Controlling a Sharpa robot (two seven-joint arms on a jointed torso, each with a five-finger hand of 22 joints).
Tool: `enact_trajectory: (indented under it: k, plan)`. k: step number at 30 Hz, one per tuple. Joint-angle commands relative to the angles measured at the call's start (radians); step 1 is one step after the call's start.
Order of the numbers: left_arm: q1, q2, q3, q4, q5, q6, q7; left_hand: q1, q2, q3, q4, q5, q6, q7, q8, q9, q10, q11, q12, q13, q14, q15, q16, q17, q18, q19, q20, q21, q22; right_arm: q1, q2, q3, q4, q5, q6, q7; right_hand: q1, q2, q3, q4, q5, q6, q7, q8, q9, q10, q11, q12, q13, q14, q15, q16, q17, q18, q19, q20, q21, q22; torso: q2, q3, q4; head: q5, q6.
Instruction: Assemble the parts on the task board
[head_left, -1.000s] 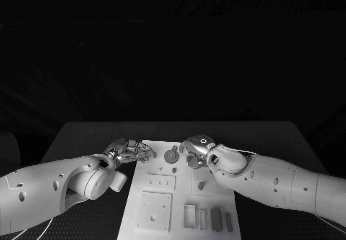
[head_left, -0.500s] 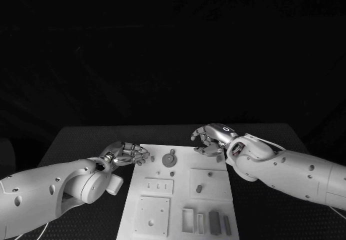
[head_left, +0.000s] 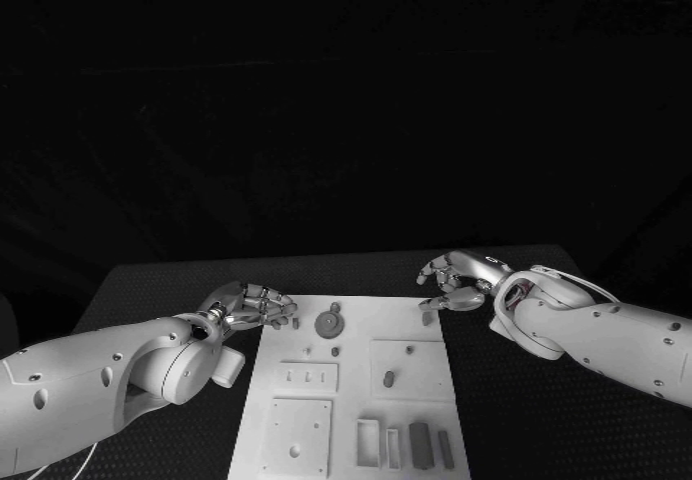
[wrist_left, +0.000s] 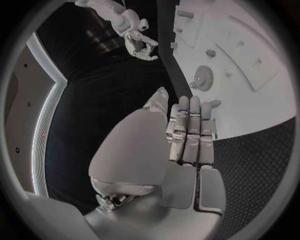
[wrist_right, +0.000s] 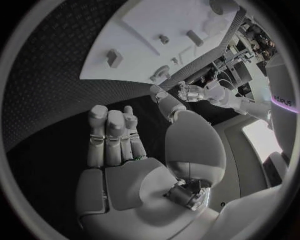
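On the black table (head_left: 173, 280): the task board (head_left: 378, 318) lay at the centre, long axis from 6 to 12 o'clock.
Left hand (head_left: 257, 305): it sat at the board's 11 o'clock corner. The fingers lay straight and side by side over the edge, with the thumb a little apart. I saw nothing held.
Right hand (head_left: 459, 283): it hung just off the 1 o'clock corner, over the table. The fingers were half-curled with the thumb clear of them. The palm looked bare, and I saw no contact with the board.
Gear (head_left: 330, 323): this flat toothed disc lay between 11 and 12 o'clock, near the left hand but apart from it.
Oval part (head_left: 388, 377): it sat on the raised square toward 3 o'clock.
Small peg (head_left: 427, 317): it stood at 1 o'clock and was the part nearest the right hand.
Step, as I judged it: choosing the next part, most likely the peg.
How I'd do it: come straight down over the peg, pinch it low with thumb and one finger, keep the other fingers off the board, and lift it vertically.
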Motion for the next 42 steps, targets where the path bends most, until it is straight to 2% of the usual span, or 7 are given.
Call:
enact_trajectory:
  k: [1, 6, 10, 15, 28, 35, 42]
  plan:
    - [0.0, 0.004, 0.001, -0.001, -0.005, 0.021, 0.015, 0.003, -0.007, -0.006, 0.0, -0.004, 0.003, 0.0, -0.005, 0.002, 0.005, -0.001, -0.005, 0.002, 0.001, 0.004, -0.004, 0.001, 0.02, -0.005, 0.0, 0.005, 0.018, -0.009, -0.001, -0.001, -0.026, 0.009, 0.062, 0.029, -0.002, -0.001, -0.01, -0.005, -0.019, -0.003, 0.007, -0.007, -0.002, -0.01, -0.002, -0.005, -0.003, -0.011, 0.001, -0.006, 0.001, 0.068, -0.009, 0.003, -0.007, 0.009, -0.002, 0.0066, -0.0068, -0.003, -0.003]
    - [0.0, 0.008, 0.001, -0.003, -0.005, 0.024, 0.014, 0.003, -0.007, -0.006, 0.0, -0.005, 0.003, 0.0, -0.005, 0.002, 0.005, -0.001, -0.005, 0.002, 0.001, 0.004, -0.004, 0.001, 0.02, -0.005, 0.0, 0.005, 0.018, -0.032, 0.011, -0.003, -0.078, -0.006, 0.075, 0.043, 0.012, 0.002, -0.018, -0.015, -0.035, -0.01, 0.003, -0.008, -0.002, -0.016, -0.005, -0.006, -0.007, -0.017, -0.003, -0.007, 0.002, 0.068, -0.016, 0.007, -0.012, 0.009, 0.0, 0.0038, -0.005, -0.007, -0.004]
    - [0.0, 0.009, 0.001, -0.004, -0.005, 0.025, 0.014, 0.003, -0.007, -0.006, 0.0, -0.005, 0.003, 0.0, -0.005, 0.002, 0.005, -0.001, -0.005, 0.002, 0.001, 0.004, -0.004, 0.001, 0.02, -0.005, 0.0, 0.005, 0.018, -0.05, 0.022, -0.003, -0.098, -0.013, 0.073, 0.046, 0.015, 0.003, -0.018, -0.017, -0.034, -0.011, 0.003, -0.009, -0.003, -0.017, -0.006, -0.005, -0.007, -0.018, -0.003, -0.006, 0.002, 0.068, -0.017, 0.008, -0.012, 0.009, -0.001, 0.0039, -0.0045, -0.007, -0.009]
    - [-0.001, 0.011, 0.001, -0.004, -0.005, 0.027, 0.014, 0.003, -0.006, -0.006, -0.001, -0.005, 0.003, 0.0, -0.005, 0.002, 0.006, -0.001, -0.005, 0.002, 0.001, 0.004, -0.005, 0.002, 0.02, -0.006, 0.0, 0.005, 0.018, -0.058, 0.048, -0.003, -0.13, -0.024, 0.072, 0.049, 0.022, 0.006, -0.021, -0.02, -0.022, -0.018, 0.003, -0.012, -0.004, -0.019, -0.005, -0.004, -0.008, -0.02, -0.002, -0.005, 0.003, 0.068, -0.018, 0.01, -0.013, 0.011, -0.001, 0.0023, -0.0051, -0.004, -0.012]
    - [-0.002, 0.01, 0.001, 0.006, -0.005, 0.031, 0.012, 0.003, -0.006, -0.007, -0.001, -0.005, 0.003, 0.0, -0.006, 0.002, 0.006, -0.001, -0.006, 0.002, 0.0, 0.004, -0.006, 0.002, 0.02, -0.006, 0.0, 0.005, 0.018, -0.076, 0.081, -0.003, -0.157, -0.026, 0.06, 0.056, 0.046, 0.023, -0.017, -0.026, -0.01, -0.019, 0.002, -0.009, -0.003, -0.019, -0.007, 0.002, -0.012, -0.018, -0.004, -0.001, 0.004, 0.068, -0.013, 0.011, -0.011, 0.013, -0.001, -0.0009, -0.0034, -0.003, -0.02]
    - [-0.002, 0.008, 0.001, 0.008, -0.005, 0.031, 0.012, 0.003, -0.005, -0.007, -0.001, -0.006, 0.003, 0.0, -0.006, 0.002, 0.006, -0.001, -0.006, 0.002, 0.0, 0.004, -0.006, 0.002, 0.02, -0.006, 0.0, 0.005, 0.018, -0.083, 0.09, -0.003, -0.158, -0.034, 0.056, 0.057, 0.093, 0.043, 0.027, -0.017, -0.049, 0.007, -0.001, 0.005, 0.0, -0.014, -0.01, 0.009, -0.018, -0.014, -0.006, 0.004, 0.003, 0.068, -0.005, 0.011, -0.009, 0.013, -0.001, -0.0015, -0.0035, -0.001, -0.026]
    - [-0.002, 0.007, 0.001, 0.008, -0.005, 0.032, 0.012, 0.003, -0.005, -0.007, -0.001, -0.006, 0.004, 0.0, -0.006, 0.002, 0.006, -0.001, -0.007, 0.002, 0.0, 0.005, -0.006, 0.003, 0.02, -0.006, 0.0, 0.005, 0.018, -0.084, 0.092, -0.003, -0.164, -0.044, 0.051, 0.055, 0.134, 0.041, 0.105, 0.013, -0.058, 0.047, -0.005, 0.026, 0.008, -0.007, -0.014, 0.018, -0.025, -0.007, -0.011, 0.01, 0.003, 0.068, 0.006, 0.009, -0.004, 0.015, -0.003, -0.0019, -0.0048, -0.001, -0.029]
